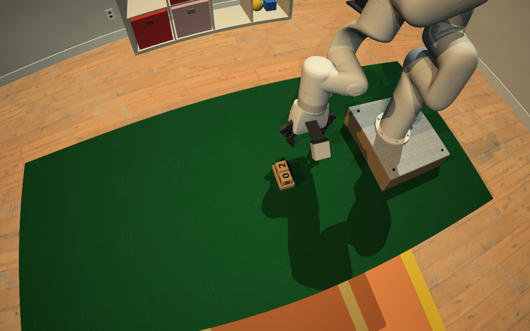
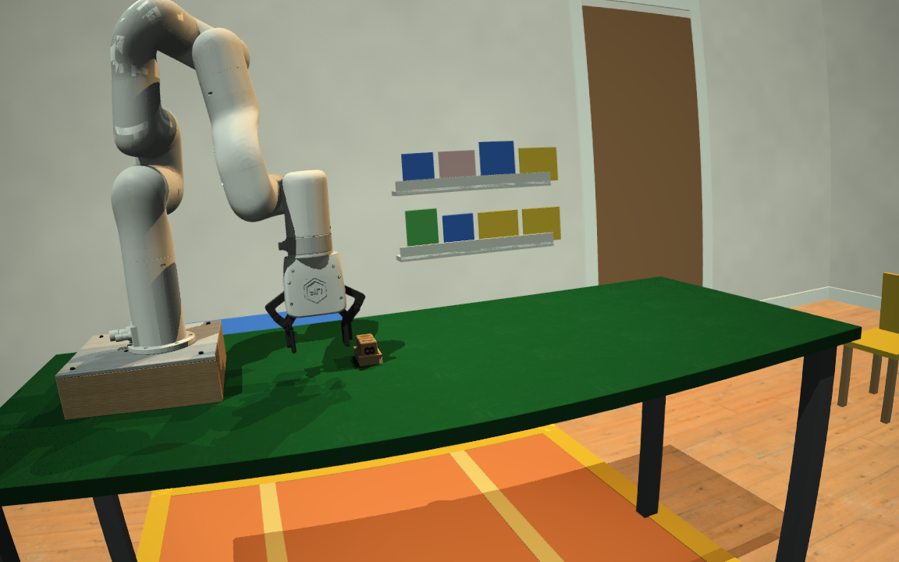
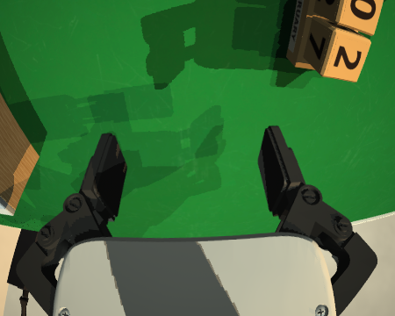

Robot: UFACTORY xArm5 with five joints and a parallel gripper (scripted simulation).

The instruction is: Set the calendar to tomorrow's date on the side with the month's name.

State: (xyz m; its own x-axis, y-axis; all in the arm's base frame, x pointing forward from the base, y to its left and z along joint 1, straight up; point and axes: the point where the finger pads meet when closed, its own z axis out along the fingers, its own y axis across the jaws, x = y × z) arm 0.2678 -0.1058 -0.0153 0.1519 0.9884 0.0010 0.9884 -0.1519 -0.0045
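Observation:
The calendar tray (image 1: 286, 187) (image 2: 369, 361) (image 3: 303, 66) stands on the table, its month side, partly cut off as "…RUARY", facing the robot base. Two wooden cubes sit side by side in it. The lower cube (image 3: 348, 57) in the wrist view, which has a 2 on top, shows 7 on the month side. The other cube (image 1: 285, 175) (image 3: 362, 10), with 0 on top, shows a partly cut-off 2 there. Along the month name this reads 27. An 8 shows on one end, a 5 on the other. My gripper (image 2: 320, 346) (image 3: 190, 146) is open and empty, above the table between calendar and base.
The robot's base block (image 1: 387, 181) (image 2: 145, 388) (image 3: 4, 136) stands on the same green table (image 1: 135, 205) (image 2: 543, 349), on the month side of the calendar. The arm's shadow falls across the table around the calendar.

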